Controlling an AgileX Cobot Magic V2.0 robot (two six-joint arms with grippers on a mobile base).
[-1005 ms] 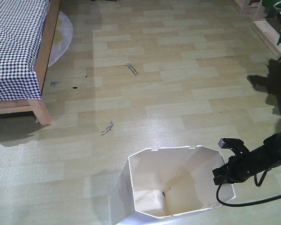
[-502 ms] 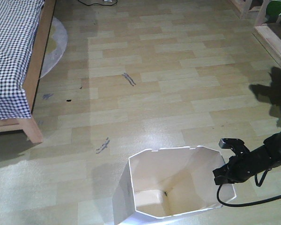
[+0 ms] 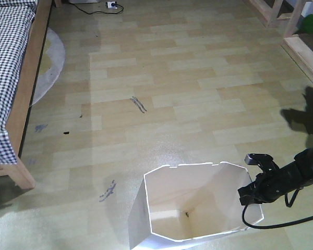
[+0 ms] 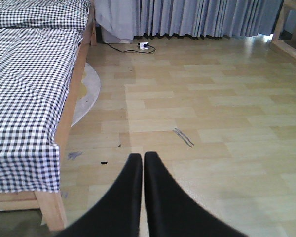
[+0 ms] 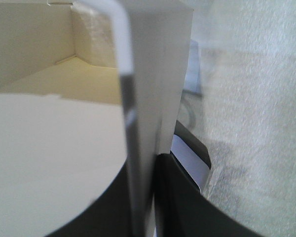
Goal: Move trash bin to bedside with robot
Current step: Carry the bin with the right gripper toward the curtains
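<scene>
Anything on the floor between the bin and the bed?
Nothing visible. Between the bin, held at its rim by the right pincer, and the bed lies bare floor with only flat scuff marks; the round rug sits farther along the bed.

A bedroom: checked bed, grey curtains.
</scene>
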